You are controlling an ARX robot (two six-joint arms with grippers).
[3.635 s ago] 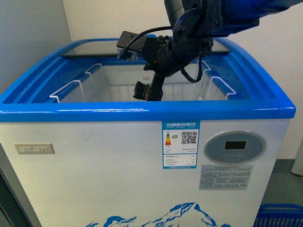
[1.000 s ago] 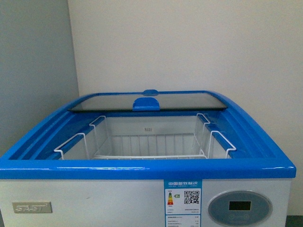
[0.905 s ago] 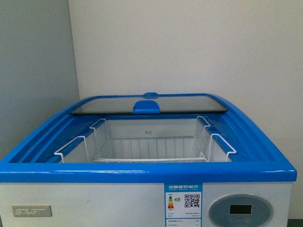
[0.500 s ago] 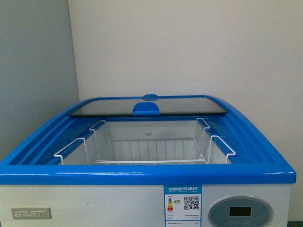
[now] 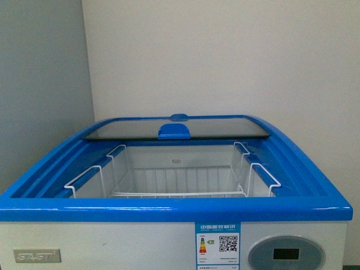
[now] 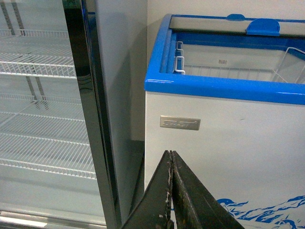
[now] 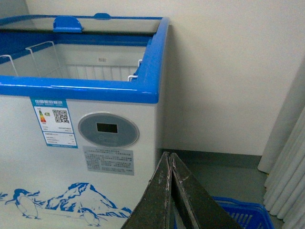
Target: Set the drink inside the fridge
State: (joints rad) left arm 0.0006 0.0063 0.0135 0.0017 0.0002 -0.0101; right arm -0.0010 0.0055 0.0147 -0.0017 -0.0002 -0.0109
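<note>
Both tools are sitting pressed together with nothing between them: the left tool [image 6: 170, 191] low before the fridge [image 6: 224, 124], the right tool [image 7: 170, 191] by its front corner. Neither is showing in the front view now; earlier an arm was reaching into the basket [image 5: 180, 180]. The lid [image 5: 174, 128] is lying slid to 12 o'clock, leaving the opening clear. The drink is not visible anywhere. The nameplate [image 6: 179, 123] is clear enough to read.
</note>
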